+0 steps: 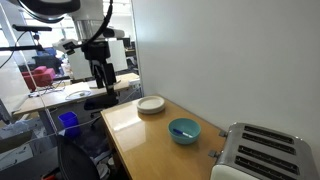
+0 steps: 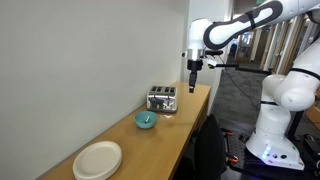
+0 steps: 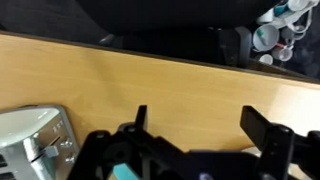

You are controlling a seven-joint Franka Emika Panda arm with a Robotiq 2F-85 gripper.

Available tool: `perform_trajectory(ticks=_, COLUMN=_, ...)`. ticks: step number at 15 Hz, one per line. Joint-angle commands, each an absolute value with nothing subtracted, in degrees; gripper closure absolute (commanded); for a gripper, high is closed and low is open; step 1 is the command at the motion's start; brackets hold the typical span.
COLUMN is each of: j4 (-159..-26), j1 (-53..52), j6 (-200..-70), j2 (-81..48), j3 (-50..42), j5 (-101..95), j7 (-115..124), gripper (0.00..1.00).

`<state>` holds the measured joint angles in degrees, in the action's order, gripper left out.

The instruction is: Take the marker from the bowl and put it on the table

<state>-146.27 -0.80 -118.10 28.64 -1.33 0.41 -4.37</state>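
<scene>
A teal bowl stands on the wooden table, between a white plate and a toaster; it also shows in an exterior view. A small marker lies inside it. My gripper hangs high above the table's middle, well away from the bowl, open and empty; it shows in an exterior view too. In the wrist view the two fingers are spread wide over bare wood, and a sliver of the teal bowl peeks out behind the gripper body.
A white plate sits near one end of the table. A silver toaster stands at the opposite end. A white wall runs along the table. Lab clutter and a blue bin lie beyond.
</scene>
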Motion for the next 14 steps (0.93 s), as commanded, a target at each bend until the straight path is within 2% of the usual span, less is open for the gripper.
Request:
perform_trajectory(ticks=1, j4=-146.2, j1=-0.7, j6=-118.0, j2=28.6, j3=-1.3, j5=0.4, j7=-4.4, gripper=0.00)
perform_trajectory(ticks=7, j4=-142.4, j1=0.0, j6=-121.9, j2=23.3, j3=-0.3, j5=1.5, j7=2.0, gripper=0.00)
perform_trajectory(ticks=14, j4=-124.3, j1=0.4, j6=-128.8, j2=-2.7, j3=1.7, j5=0.1, j7=24.1, gripper=0.00)
